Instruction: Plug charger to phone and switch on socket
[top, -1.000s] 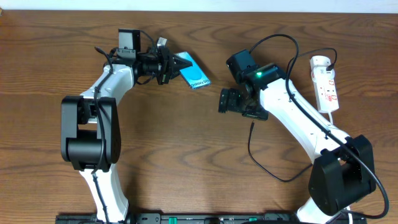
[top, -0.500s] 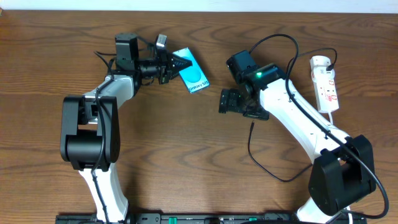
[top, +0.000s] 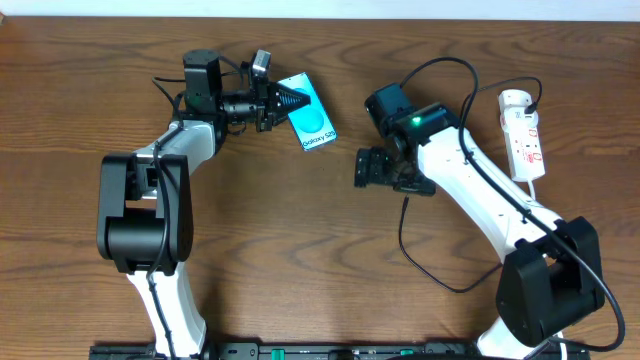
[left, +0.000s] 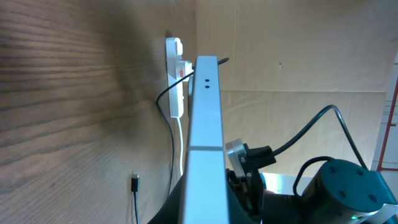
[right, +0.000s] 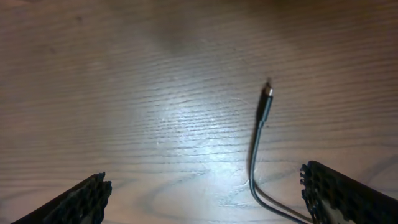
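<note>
Currently left gripper (top: 284, 103) is clamped on the phone (top: 312, 122) edge; right gripper (top: 364, 168) wide open, empty, over charger (right: 264, 106) tip; socket (top: 524, 138) far right.

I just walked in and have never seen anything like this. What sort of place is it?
Probably a robotics test lab: a left robot arm and a right robot arm stand at a wooden table, with a phone, a black charger cable and a white power strip as props.
</note>
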